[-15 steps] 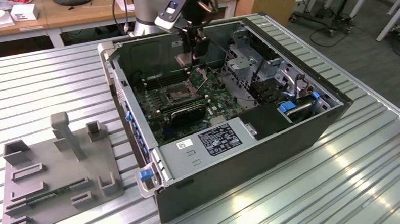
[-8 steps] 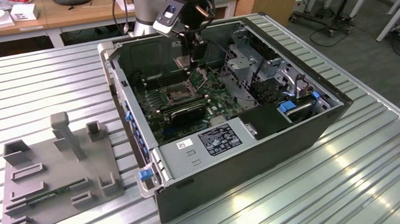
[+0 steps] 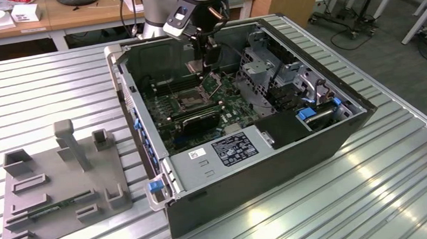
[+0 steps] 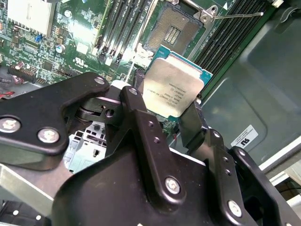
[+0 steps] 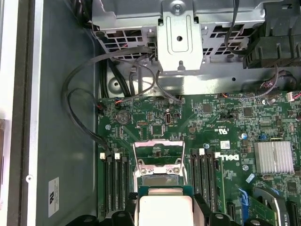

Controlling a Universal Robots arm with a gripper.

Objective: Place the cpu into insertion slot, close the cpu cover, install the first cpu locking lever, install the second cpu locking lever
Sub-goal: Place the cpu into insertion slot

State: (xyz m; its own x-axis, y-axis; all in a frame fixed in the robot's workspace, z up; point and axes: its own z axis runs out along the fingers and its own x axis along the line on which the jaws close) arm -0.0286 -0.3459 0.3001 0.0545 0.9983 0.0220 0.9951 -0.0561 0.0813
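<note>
My gripper is shut on the cpu, a thin silvery square chip with a green edge, held by two opposite sides. In the exterior view the gripper hangs inside the open computer case, above the motherboard and behind the insertion slot. In the second wrist view the insertion slot lies bare a little beyond the chip, with its dark pin field showing. In the first wrist view the cpu hovers near the slot, and the cpu cover stands swung up. A thin locking lever sticks out beside the slot.
Long black memory slots flank the socket on both sides. A metal drive cage and loose black cables sit beyond it. A finned heat sink is nearby. Case walls enclose the board. A grey fixture tray lies on the ribbed table.
</note>
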